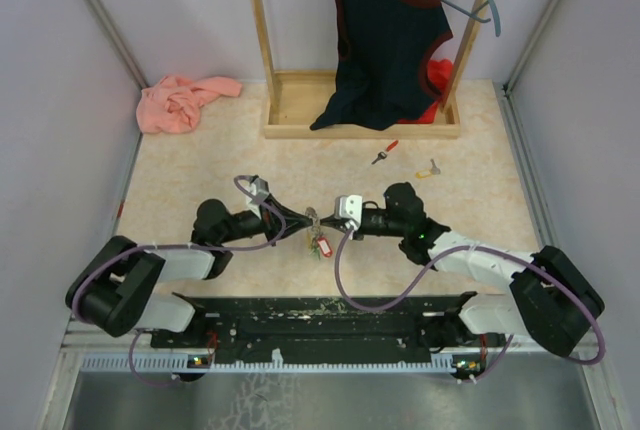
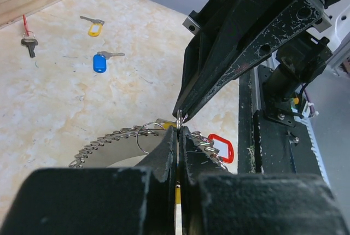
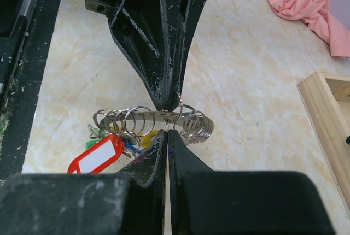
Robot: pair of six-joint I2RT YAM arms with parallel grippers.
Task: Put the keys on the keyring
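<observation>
Across the beige marbled tabletop [image 1: 200, 180], walled in pale grey, a pink cloth [image 1: 185, 100] lies far left and a wooden rack [image 1: 300, 86] with a dark garment [image 1: 385, 40] stands far centre. A red-tagged key [image 1: 385, 152] and a yellow-tagged key [image 1: 429, 168] lie loose before it. Both arms reach inward, low. The left claw [image 1: 298, 222] and right claw [image 1: 328, 218] meet tip to tip, each clenched on the keyring [image 1: 316, 235], near centre.

Bright even light, blurred near foreground.
</observation>
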